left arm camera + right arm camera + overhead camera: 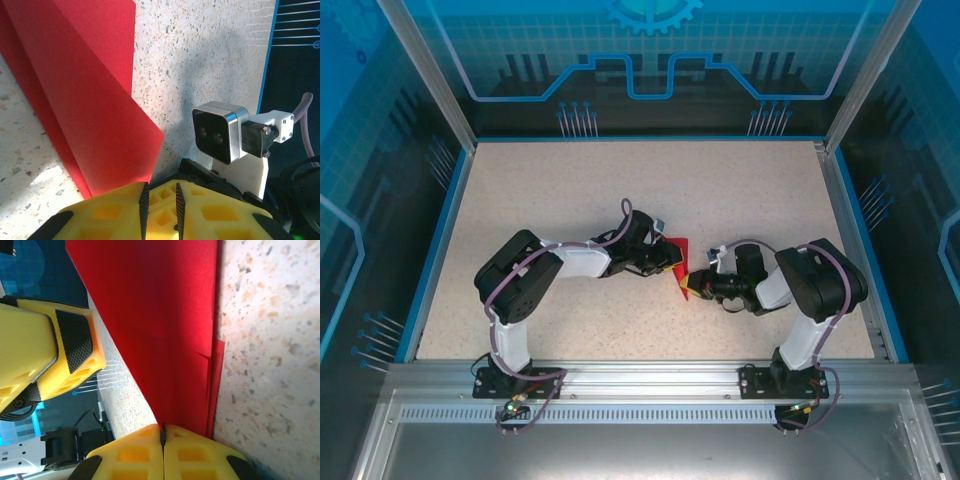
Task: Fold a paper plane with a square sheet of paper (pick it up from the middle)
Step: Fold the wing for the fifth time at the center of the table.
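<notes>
Jaws of the right gripper [163, 427] are pressed together on the near tip of the folded paper [160, 315], which lies mid-table [520, 200] and runs toward 11 o'clock. At its 9 o'clock the left gripper [161, 189] stands barely parted and empty. Folding looks midway. Next, the left gripper likely needs to take a flap while the right gripper anchors.

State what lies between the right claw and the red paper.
Nothing: the right claw is shut directly on the red paper, as the right wrist view shows.

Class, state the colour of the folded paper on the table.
The paper is bright red, seen best in the right wrist view.
</notes>
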Tool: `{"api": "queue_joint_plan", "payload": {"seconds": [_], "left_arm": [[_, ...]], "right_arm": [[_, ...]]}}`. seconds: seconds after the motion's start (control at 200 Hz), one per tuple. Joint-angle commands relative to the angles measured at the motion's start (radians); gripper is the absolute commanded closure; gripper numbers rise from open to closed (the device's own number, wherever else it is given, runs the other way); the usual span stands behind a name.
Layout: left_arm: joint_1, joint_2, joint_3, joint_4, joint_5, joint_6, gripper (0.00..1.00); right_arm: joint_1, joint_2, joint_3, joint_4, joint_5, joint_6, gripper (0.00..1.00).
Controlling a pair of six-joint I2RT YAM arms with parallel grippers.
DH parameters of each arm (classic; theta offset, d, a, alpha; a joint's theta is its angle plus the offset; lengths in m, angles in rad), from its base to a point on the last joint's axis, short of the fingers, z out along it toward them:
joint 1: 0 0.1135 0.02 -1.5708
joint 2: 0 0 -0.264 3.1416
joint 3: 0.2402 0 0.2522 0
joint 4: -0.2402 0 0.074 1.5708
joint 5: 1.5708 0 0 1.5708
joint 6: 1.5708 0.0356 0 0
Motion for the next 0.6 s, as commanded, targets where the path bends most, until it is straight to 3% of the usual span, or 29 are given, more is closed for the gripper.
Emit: {"api": "queue_joint_plan", "payload": {"seconds": [0.0, 0.595], "left_arm": [[-0.008, -0.009, -0.010, 0.032, 0.008, 0.023, 0.75], [-0.007, 0.108, 0.058, 0.026, 0.018, 0.029, 0.76]], "right_arm": [[-0.025, 0.060, -0.018, -0.035, 0.035, 0.022, 0.95], [-0.037, 0.105, -0.011, -0.084, 0.051, 0.011, 0.94]]}}
